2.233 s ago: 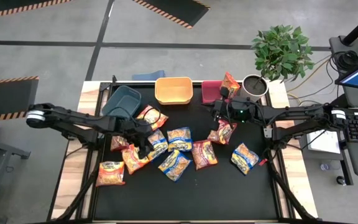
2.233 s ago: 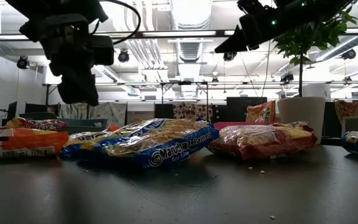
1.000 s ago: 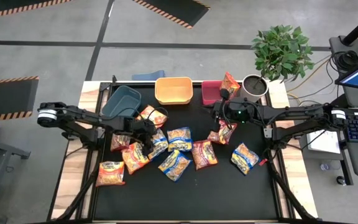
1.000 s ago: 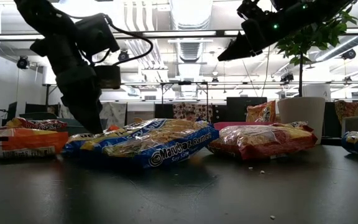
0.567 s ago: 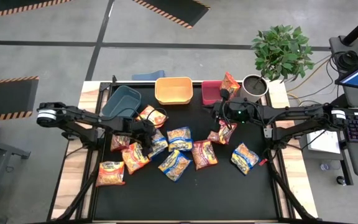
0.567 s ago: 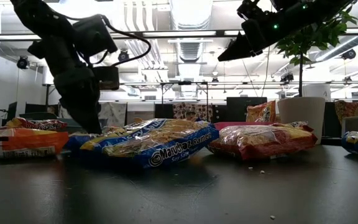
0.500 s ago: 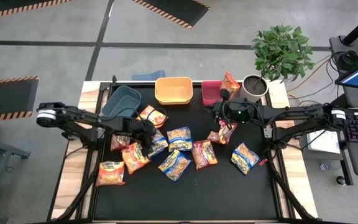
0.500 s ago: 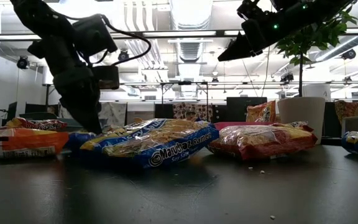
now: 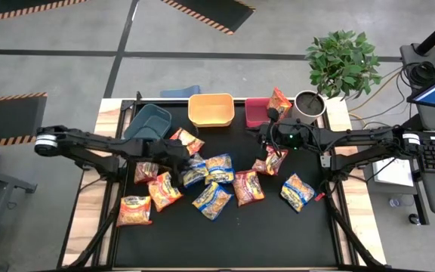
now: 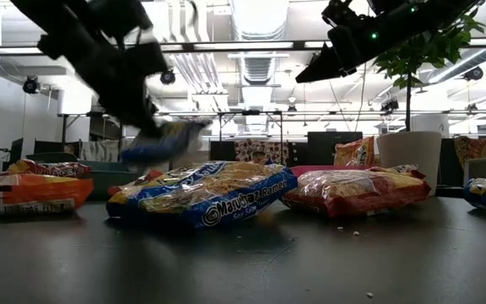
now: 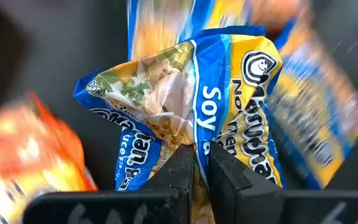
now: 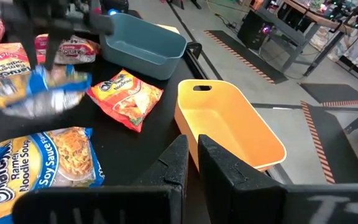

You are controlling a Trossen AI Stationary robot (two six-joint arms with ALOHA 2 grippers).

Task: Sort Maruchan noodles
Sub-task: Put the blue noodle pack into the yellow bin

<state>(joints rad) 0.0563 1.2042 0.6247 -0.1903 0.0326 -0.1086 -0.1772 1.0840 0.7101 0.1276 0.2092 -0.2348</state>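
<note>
Lifting: left gripper (image 11: 201, 163), left of centre in the high view, has clamped a blue-trimmed packet (image 11: 191, 106) and raised it clear of the table (image 10: 310, 253).
Packet position: upper left of the low view, above the other Maruchan noodles (image 9: 217, 185).
Right gripper (image 12: 191, 155): closed, empty, waiting upper right of centre.
Implication: probably bound for the blue bin (image 9: 148, 122).

Bright, even overhead light w/ ceiling strip lights (image 10: 251, 46) glaring white in low view. Tabletop (image 10: 251, 262) has soft sheen, faint shadows under packets. Motion blur on lifted blue packet (image 10: 160, 140) & left arm; left wrist view edges smeared, out of focus
</note>
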